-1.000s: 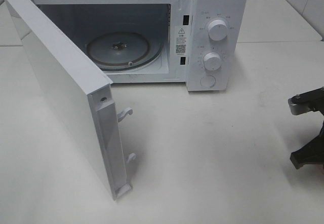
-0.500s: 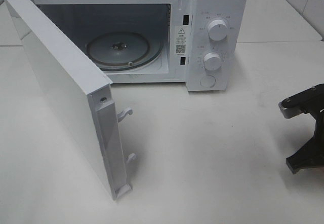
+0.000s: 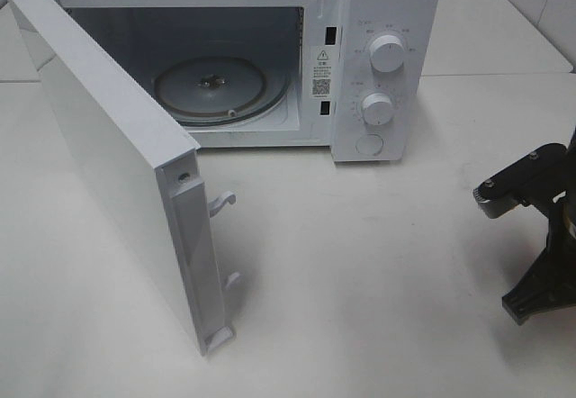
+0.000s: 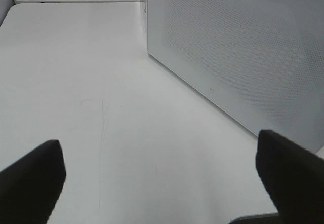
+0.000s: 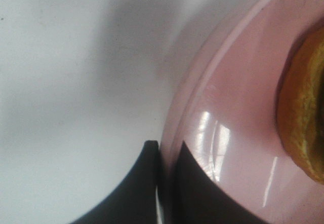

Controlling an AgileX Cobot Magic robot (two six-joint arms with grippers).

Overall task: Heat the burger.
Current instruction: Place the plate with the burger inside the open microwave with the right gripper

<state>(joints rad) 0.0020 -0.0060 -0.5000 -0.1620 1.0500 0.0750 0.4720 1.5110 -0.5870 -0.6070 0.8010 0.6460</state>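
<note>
In the right wrist view the burger (image 5: 304, 117) shows only as a golden-brown bun edge, resting on a pink plate (image 5: 238, 97). My right gripper (image 5: 164, 183) is shut on the plate's rim, one finger on each side of it. The exterior high view shows just part of the right arm (image 3: 531, 236) at the right edge; plate and burger lie outside that frame. My left gripper (image 4: 162, 183) stands open over bare table with nothing between its fingers, beside the microwave door (image 4: 243, 57).
The white microwave (image 3: 382, 20) stands at the back with its door (image 3: 117, 164) swung wide toward the front left. Its glass turntable (image 3: 211, 87) is bare. Two knobs and a button are on its right panel. White table (image 3: 360, 272) lies between door and right arm.
The right arm has moved left, further into the exterior high view. The microwave and its door have not moved.
</note>
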